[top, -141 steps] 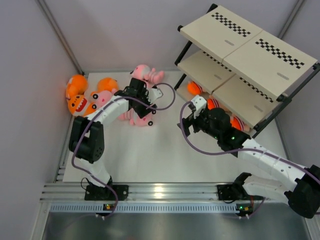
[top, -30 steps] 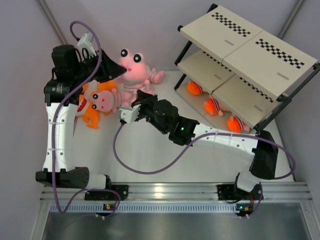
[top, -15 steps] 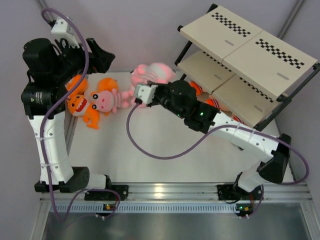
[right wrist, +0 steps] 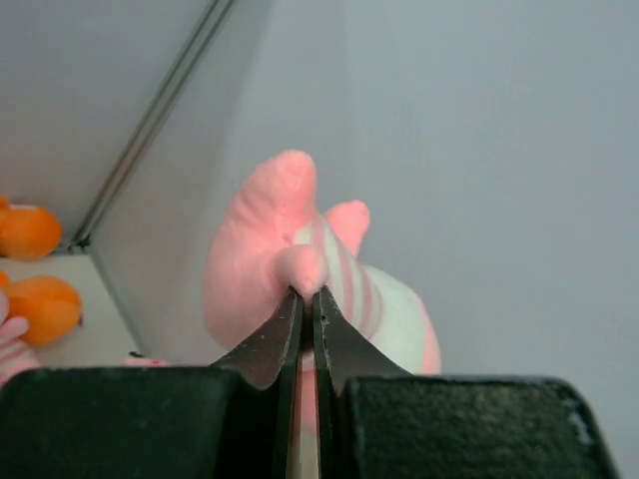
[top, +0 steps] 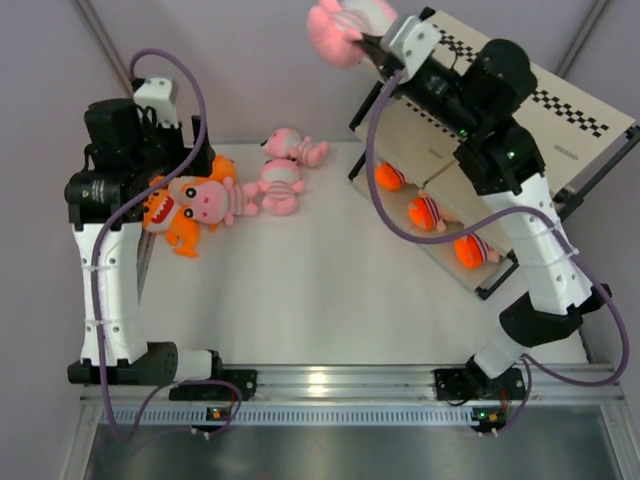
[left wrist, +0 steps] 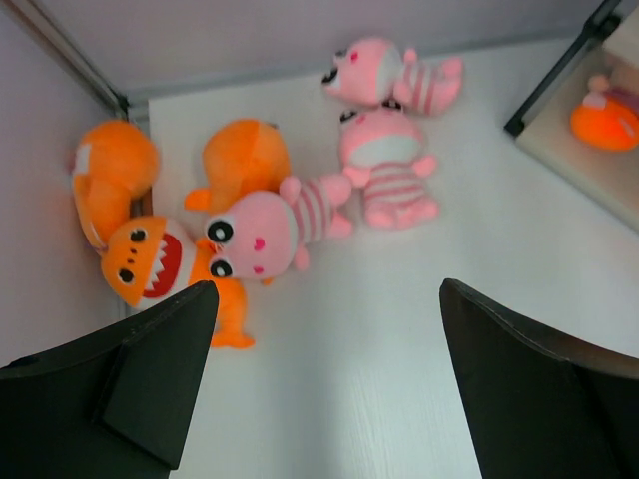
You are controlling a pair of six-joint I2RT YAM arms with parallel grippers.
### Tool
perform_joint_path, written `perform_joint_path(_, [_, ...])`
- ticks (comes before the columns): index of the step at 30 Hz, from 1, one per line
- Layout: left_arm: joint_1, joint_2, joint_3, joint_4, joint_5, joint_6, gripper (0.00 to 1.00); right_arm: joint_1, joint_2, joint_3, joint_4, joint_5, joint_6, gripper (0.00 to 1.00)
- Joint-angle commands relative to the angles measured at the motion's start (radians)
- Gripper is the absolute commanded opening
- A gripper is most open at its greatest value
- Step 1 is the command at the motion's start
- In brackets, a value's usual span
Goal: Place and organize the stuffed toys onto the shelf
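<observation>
My right gripper point(top: 368, 42) is raised high by the far left corner of the shelf point(top: 500, 90) and is shut on a limb of a pink striped stuffed toy point(top: 338, 22). In the right wrist view the jaws pinch that toy point(right wrist: 255, 259) at the right gripper point(right wrist: 308, 295). My left gripper point(left wrist: 324, 289) hangs open and empty over the table's left side, above the toy pile. Three pink toys point(left wrist: 265, 228) point(left wrist: 384, 170) point(left wrist: 391, 75) and three orange toothy ones point(left wrist: 150, 264) point(left wrist: 245, 160) point(left wrist: 110, 175) lie there.
Three orange, partly striped plush things point(top: 390, 177) point(top: 425, 212) point(top: 470, 248) sit on the shelf's lowest board. The enclosure's left wall point(top: 60, 150) stands close beside the orange toys. White tabletop point(top: 330, 290) stretches between the pile and the shelf.
The right arm has swung up and right, carrying the pink toy from above the table to the shelf's top corner. The left gripper has opened wide and drawn back left.
</observation>
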Motion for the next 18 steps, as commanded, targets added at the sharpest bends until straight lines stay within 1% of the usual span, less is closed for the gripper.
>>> perform_joint_path(1, [0.006,0.012,-0.126,-0.029,0.021,0.035,0.99,-0.095,0.04,0.14,0.041,-0.126,0.055,0.0])
perform_joint_path(2, [0.006,0.017,-0.144,-0.031,0.033,0.039,0.99,-0.148,0.046,0.159,0.041,-0.138,0.055,0.0])
perform_joint_path(3, [0.006,0.021,-0.16,-0.029,0.042,0.048,0.99,-0.176,0.049,0.162,0.044,-0.145,0.042,0.0])
perform_joint_path(4, [0.006,0.037,-0.187,-0.028,0.062,0.062,0.99,-0.2,0.05,0.153,0.051,-0.133,0.01,0.0])
perform_joint_path(6, [0.007,0.063,-0.204,-0.029,0.069,0.065,0.98,-0.282,0.049,0.11,0.046,-0.155,0.018,0.0])
perform_joint_path(7, [0.006,0.069,-0.209,-0.028,0.07,0.07,0.98,-0.318,0.047,0.091,0.043,-0.256,0.074,0.0])
perform_joint_path(8, [0.006,0.075,-0.22,-0.026,0.076,0.07,0.98,-0.407,0.049,0.07,0.043,-0.31,0.105,0.0])
perform_joint_path(9, [0.006,0.072,-0.23,-0.012,0.085,0.077,0.98,-0.443,0.049,0.027,0.032,-0.341,0.116,0.0])
perform_joint_path(12, [0.006,0.054,-0.292,0.023,0.125,0.113,0.98,-0.497,0.055,-0.028,-0.064,-0.364,0.024,0.0])
perform_joint_path(16, [0.007,0.067,-0.321,0.031,0.133,0.133,0.98,-0.555,0.086,-0.024,-0.103,-0.405,0.01,0.0])
perform_joint_path(18, [0.006,0.081,-0.335,0.032,0.174,0.147,0.98,-0.578,0.107,-0.008,-0.133,-0.405,-0.01,0.0])
